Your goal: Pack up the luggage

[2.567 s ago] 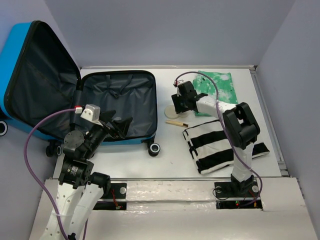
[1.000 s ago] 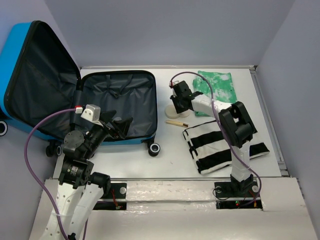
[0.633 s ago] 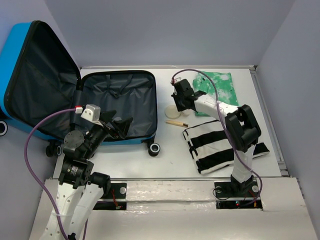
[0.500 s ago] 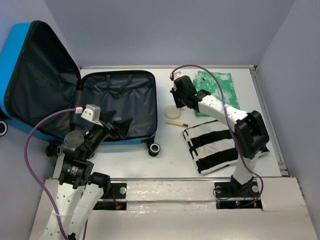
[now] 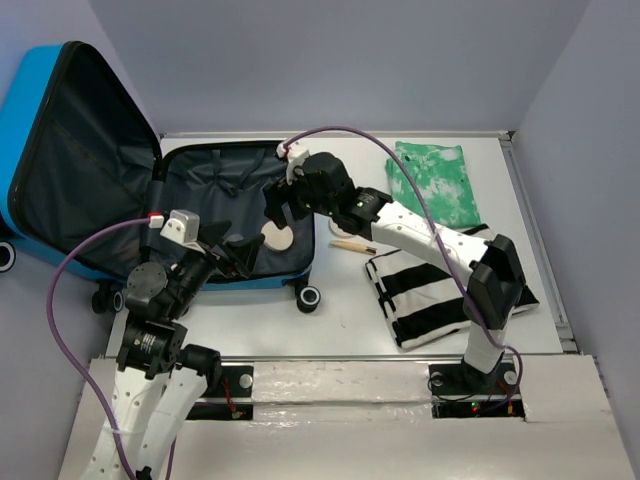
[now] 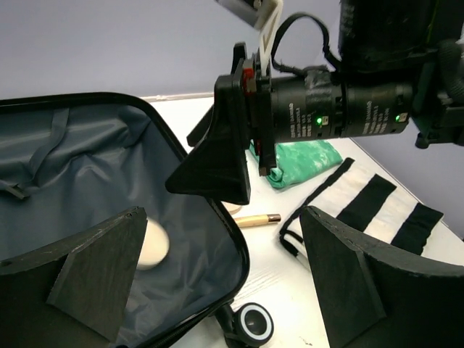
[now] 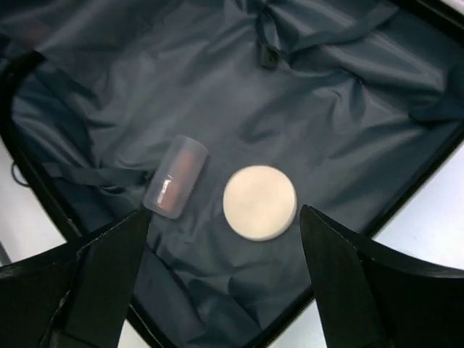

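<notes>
The luggage (image 5: 90, 160) is lying open at the table's (image 5: 340, 320) 9 o'clock side. Its base is resting flat with the black lining facing up, and its lid is leaning up and away toward 10 o'clock. The wheeled end is pointing to 6 o'clock, so the long axis is running from 6 to 12.

The right gripper (image 5: 283, 207) is hovering over the base near its 3 o'clock rim, with fingers spread wide and nothing between them. Under it a cream disc (image 7: 259, 201) and a small clear tube (image 7: 175, 185) are lying side by side on the lining, just apart.

The left gripper (image 5: 238, 250) is hanging over the base's 6 o'clock edge, its fingers also parted and gripping nothing.

Outside the luggage, toward 3 o'clock, a wooden stick (image 5: 352, 246) is lying near the rim. A striped cloth (image 5: 440, 290) is lying beyond it, with a green cloth (image 5: 430, 185) at 1 o'clock.
</notes>
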Robot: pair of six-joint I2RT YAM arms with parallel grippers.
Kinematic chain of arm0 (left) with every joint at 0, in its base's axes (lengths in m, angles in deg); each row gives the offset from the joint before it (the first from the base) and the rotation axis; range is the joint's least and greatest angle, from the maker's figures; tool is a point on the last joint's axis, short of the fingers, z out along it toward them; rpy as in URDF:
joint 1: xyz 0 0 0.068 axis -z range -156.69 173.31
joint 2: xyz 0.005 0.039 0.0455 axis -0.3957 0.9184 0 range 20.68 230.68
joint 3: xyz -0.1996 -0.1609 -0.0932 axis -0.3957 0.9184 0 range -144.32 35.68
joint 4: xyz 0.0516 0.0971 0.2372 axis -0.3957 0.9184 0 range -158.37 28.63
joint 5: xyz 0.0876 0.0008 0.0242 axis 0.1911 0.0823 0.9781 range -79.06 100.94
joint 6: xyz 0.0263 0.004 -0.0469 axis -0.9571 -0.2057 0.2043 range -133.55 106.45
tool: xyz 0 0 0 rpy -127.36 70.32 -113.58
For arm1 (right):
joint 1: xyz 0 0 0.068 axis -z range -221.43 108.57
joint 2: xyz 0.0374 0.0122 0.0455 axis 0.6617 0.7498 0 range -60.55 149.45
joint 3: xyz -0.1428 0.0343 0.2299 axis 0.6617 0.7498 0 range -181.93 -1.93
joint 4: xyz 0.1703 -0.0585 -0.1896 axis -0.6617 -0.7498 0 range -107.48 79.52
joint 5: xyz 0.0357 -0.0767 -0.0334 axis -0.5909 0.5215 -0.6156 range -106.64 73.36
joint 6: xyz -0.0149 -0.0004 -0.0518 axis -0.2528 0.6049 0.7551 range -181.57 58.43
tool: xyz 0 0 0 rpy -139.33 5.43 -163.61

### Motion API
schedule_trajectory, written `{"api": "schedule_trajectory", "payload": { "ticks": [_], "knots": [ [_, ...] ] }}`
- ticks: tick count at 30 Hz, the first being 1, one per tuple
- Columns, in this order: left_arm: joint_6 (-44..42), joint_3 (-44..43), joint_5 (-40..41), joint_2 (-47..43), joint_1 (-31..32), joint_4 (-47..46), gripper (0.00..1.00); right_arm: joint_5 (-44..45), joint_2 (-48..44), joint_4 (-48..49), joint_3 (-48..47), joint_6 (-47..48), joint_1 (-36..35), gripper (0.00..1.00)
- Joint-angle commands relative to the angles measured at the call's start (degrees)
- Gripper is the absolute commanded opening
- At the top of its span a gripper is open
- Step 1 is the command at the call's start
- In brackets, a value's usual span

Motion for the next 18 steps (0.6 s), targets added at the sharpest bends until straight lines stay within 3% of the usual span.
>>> {"api": "schedule_trajectory", "payload": {
  "ticks": [1,7,11,18],
  "knots": [
    [-0.2,0.5,-0.4,-0.9,-0.4,-2.3,0.99,4.1,-3.7,1.3,7.0,-2.3,4.8,0.89],
    [-0.1,0.6,-1.1,-1.2,-0.3,-2.5,0.99,5.3,-8.7,3.7,22.0,-9.8,15.0,0.6],
    [0.0,0.7,-1.1,-1.2,-0.3,-2.6,0.99,6.5,-4.7,4.1,26.5,-11.6,19.6,0.58],
    [-0.1,0.6,-1.2,-1.0,-0.1,-2.7,0.99,2.3,3.4,6.2,24.8,-13.0,22.5,0.62]
  ]
}}
